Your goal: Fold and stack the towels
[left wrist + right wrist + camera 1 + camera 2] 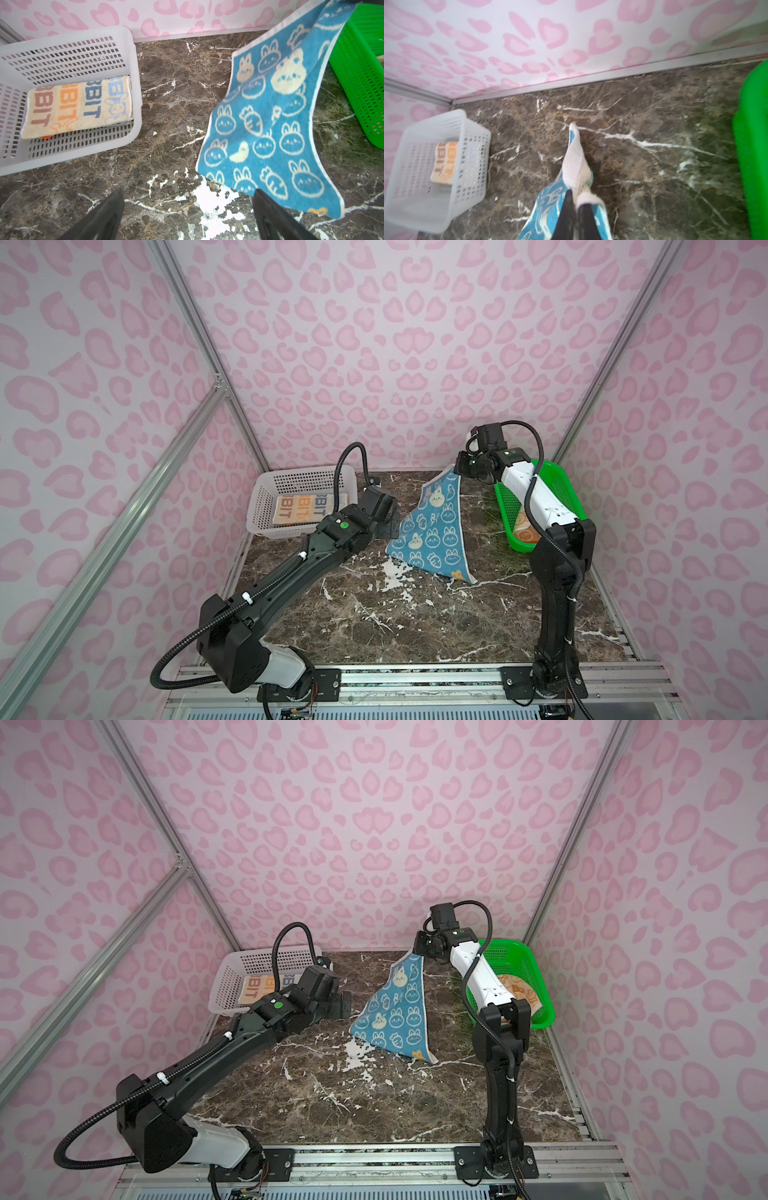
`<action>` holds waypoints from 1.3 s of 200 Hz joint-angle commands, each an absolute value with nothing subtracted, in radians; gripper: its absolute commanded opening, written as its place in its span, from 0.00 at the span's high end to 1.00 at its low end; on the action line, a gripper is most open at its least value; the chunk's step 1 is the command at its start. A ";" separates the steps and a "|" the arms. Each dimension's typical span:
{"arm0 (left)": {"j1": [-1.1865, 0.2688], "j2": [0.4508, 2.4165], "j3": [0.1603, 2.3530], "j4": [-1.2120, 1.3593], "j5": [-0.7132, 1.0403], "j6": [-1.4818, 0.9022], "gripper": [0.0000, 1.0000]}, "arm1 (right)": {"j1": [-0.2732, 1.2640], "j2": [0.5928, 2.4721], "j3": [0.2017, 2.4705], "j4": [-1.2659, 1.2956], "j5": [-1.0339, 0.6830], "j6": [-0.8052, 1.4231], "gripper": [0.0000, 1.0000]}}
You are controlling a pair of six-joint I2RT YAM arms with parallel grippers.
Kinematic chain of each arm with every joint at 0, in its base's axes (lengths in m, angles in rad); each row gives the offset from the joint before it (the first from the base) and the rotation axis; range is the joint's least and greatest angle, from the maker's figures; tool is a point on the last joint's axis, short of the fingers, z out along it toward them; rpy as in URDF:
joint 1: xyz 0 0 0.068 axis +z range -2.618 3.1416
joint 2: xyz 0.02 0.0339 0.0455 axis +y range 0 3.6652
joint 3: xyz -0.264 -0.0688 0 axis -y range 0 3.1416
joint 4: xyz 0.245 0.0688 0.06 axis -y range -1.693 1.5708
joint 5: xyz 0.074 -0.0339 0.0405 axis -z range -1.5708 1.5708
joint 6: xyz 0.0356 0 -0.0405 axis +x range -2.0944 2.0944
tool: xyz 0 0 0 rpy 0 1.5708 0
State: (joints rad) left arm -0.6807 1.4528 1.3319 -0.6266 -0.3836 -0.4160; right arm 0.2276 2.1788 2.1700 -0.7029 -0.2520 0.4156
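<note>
The teal towel [436, 526] [395, 1011] hangs by its top corner from my right gripper [457, 472] [576, 197], which is shut on it. Its lower edge rests on the marble table [374, 614]. In the left wrist view the teal towel [270, 124] hangs spread out just past one finger. My left gripper [390, 526] [189, 191] stands open and empty beside the towel's left edge. A folded cream towel [299, 508] [79, 108] lies in the white basket [266, 489]. Under my right arm, an orange towel [525, 533] [521, 990] lies in the green basket [561, 477].
The white basket [226, 977] stands at the back left and the green basket [519, 952] at the back right, against the pink patterned walls. Aluminium rails run along the table's front edge [415, 672].
</note>
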 commanded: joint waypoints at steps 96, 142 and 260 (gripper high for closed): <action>-0.679 1.536 1.331 -0.607 -0.277 -0.465 0.03 | 0.229 2.311 2.462 -0.979 -0.206 0.319 0.19; -0.680 1.517 1.308 -0.589 -0.227 -0.495 0.03 | 0.281 1.911 1.807 -0.812 -0.218 0.303 0.09; -0.679 1.453 1.223 -0.588 -0.186 -0.541 0.03 | 0.369 1.585 0.956 -0.545 -0.348 0.384 0.31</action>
